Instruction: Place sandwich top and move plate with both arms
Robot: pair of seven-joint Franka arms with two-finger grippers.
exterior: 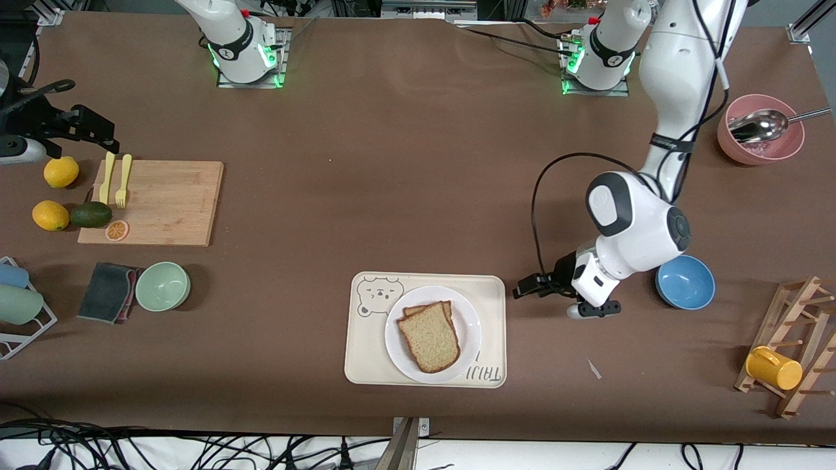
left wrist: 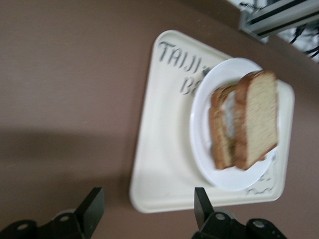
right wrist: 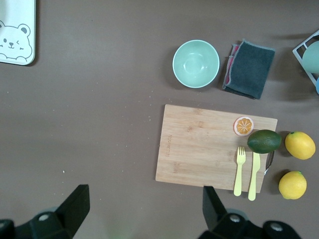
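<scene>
You will find the brown table (exterior: 418, 163) filling the front view. The left arm (exterior: 679, 98) drops from the upper edge of the frame to mid-height, toward its own end of the table. The right arm (exterior: 228, 32) shows in the upper left and waits.

Low in the frame, at its centre, lies the cream tray (exterior: 366, 352) with the bear drawing. The plate (exterior: 470, 326) sits on the tray, on the part toward the left arm's end. The sandwich top (exterior: 431, 336) lies on the plate, resting on a lower slice and slightly skewed from it, so a corner of the lower slice shows at its upper edge. The left wrist view shows a pale filling between the two slices.

The left gripper (exterior: 532, 287) hangs over bare table between the tray and the blue bowl (exterior: 684, 282). Its fingers (left wrist: 94, 204) stand apart and released, with nothing between them.

The right gripper (right wrist: 144, 204) is over the table beside the cutting board (exterior: 157, 202), by the edge with the yellow fork (exterior: 122, 173), in the upper part of the frame. Its jaws are released and empty.
</scene>
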